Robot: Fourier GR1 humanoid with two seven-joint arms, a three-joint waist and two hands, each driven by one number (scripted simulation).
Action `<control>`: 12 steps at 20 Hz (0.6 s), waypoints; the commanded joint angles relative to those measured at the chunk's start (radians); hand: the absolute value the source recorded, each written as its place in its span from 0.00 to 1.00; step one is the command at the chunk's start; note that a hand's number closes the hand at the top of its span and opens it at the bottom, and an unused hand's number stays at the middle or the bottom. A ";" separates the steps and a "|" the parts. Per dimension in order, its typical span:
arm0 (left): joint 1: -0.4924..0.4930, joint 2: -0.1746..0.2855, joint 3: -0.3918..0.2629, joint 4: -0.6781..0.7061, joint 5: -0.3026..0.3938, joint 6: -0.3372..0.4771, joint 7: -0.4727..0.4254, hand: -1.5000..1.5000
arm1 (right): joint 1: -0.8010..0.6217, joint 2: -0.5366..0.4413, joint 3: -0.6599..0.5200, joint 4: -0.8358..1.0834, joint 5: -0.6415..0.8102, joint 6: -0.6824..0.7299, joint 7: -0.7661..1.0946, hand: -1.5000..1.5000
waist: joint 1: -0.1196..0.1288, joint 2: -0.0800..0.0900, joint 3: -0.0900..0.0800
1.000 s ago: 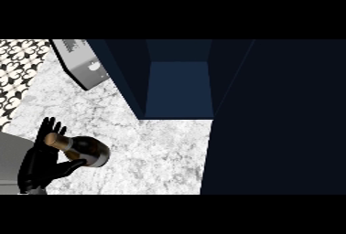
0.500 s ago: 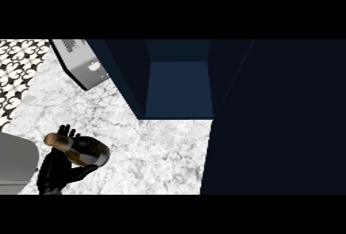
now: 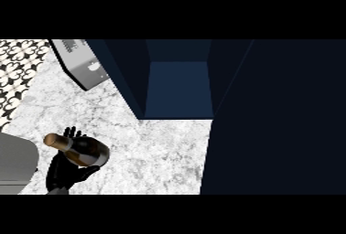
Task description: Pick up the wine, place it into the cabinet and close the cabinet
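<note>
The wine bottle [image 3: 82, 151] is dark with a tan neck and a pale label, tilted so its neck points to the upper left. My left hand [image 3: 65, 172] is curled round it from below at the lower left of the marble counter [image 3: 155, 151]; fingertips show behind the bottle and the thumb under its base. The dark blue cabinet [image 3: 179, 87] stands open at the back, its lighter inner floor showing. Its open door [image 3: 277, 123] fills the right side as a tall dark panel. My right hand does not show.
A grey box-like appliance [image 3: 84, 68] sits at the back left beside the cabinet's left wall. Black-and-white patterned tiling [image 3: 17, 77] runs along the left edge. A grey block [image 3: 13, 160] fills the lower left corner next to my hand.
The left hand went from fingers up beside the bottle to curled round it. The bottle is still in about the same place, neck tipped to the upper left.
</note>
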 commanded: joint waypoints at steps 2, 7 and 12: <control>-0.013 0.032 -0.017 0.088 -0.010 -0.062 -0.068 0.00 | -0.066 0.020 0.028 -0.039 0.012 -0.038 0.056 0.00 | 0.003 0.000 -0.001; -0.102 0.036 -0.011 0.202 -0.011 -0.057 -0.129 0.00 | -0.082 -0.002 -0.020 -0.061 -0.047 -0.031 0.107 0.00 | 0.000 0.001 -0.001; -0.130 0.023 -0.012 0.216 -0.014 -0.002 -0.173 0.00 | 0.010 0.022 0.045 -0.122 0.003 -0.029 0.088 0.00 | -0.002 0.001 -0.001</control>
